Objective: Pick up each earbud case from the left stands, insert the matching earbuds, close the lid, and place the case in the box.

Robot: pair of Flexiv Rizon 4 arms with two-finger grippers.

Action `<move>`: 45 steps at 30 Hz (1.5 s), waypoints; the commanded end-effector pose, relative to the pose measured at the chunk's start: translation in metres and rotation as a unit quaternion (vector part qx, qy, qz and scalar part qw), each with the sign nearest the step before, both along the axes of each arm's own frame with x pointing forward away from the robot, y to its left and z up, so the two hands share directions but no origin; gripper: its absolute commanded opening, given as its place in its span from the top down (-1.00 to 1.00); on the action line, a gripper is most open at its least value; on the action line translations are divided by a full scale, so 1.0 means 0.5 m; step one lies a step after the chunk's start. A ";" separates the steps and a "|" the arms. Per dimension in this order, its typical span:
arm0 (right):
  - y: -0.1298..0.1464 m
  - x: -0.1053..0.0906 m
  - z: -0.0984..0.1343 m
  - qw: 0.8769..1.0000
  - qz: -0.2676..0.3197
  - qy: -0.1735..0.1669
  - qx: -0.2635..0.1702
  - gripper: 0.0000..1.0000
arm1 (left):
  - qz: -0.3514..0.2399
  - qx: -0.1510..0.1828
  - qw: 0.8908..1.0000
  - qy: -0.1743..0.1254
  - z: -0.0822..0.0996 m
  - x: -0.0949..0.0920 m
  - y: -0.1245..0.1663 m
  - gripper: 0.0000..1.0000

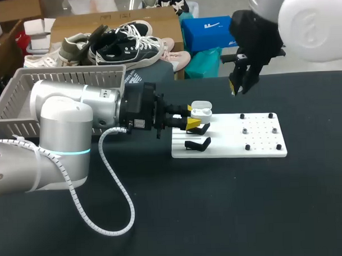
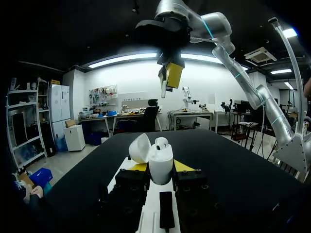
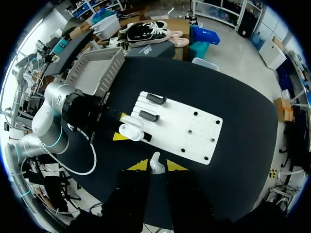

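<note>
My left gripper (image 1: 191,116) is shut on a white earbud case (image 1: 201,110), held at the left end of the white board (image 1: 256,144). In the left wrist view the case (image 2: 160,165) stands upright between the yellow tips with its lid (image 2: 138,148) swung open. One earbud (image 2: 161,142) shows in its top. My right gripper (image 1: 237,86) hangs above and behind the board, shut on a small white earbud (image 3: 155,162). From the right wrist view the open case (image 3: 131,131) lies below and ahead of that gripper (image 3: 156,166).
Black stands (image 1: 197,144) sit on the board's left part, at least two of them bare, and small black pegs (image 1: 247,131) dot its right part. A grey mesh basket (image 1: 63,87) stands at the table's back left, behind my left arm.
</note>
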State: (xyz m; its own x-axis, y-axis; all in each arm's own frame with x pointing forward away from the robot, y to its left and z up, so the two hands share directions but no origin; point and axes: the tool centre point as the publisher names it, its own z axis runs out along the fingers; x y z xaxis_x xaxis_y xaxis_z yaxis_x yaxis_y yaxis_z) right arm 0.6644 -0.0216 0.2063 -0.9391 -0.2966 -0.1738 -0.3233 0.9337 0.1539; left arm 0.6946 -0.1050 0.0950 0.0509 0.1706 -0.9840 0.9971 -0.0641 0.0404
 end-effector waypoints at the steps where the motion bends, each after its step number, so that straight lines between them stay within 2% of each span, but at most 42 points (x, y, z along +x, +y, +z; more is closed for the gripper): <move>1: 0.035 0.003 0.000 1.000 0.015 0.009 -0.009 1.00 | 0.002 0.000 1.000 -0.001 0.000 -0.003 0.000 1.00; 11: 0.104 -0.007 -0.017 0.997 0.057 0.027 -0.038 1.00 | 0.002 0.000 1.000 -0.001 0.000 -0.003 0.000 1.00; 16: 0.127 0.006 -0.031 0.997 0.055 0.024 -0.049 1.00 | 0.002 0.000 1.000 -0.001 0.000 -0.003 0.000 1.00; 32: 0.122 0.015 -0.040 0.998 0.042 0.027 -0.046 1.00 | 0.002 0.000 1.000 -0.001 0.000 -0.003 0.000 1.00; 36: 0.126 0.015 -0.049 0.998 0.032 0.033 -0.037 1.00 | 0.002 0.000 1.000 -0.001 0.000 -0.003 0.000 1.00; 45: 0.134 0.029 -0.070 0.998 0.008 0.026 -0.048 1.00 | 0.002 0.000 1.000 -0.001 0.000 -0.003 0.000 1.00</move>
State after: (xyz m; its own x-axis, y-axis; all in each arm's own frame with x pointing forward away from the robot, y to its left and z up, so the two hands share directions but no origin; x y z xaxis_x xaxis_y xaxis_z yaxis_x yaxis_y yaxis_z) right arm 0.6789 0.0425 0.1730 -0.9401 -0.3280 -0.0929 -0.3359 0.9379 0.0873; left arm 0.6946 -0.1050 0.0950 0.0509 0.1706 -0.9840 0.9971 -0.0641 0.0404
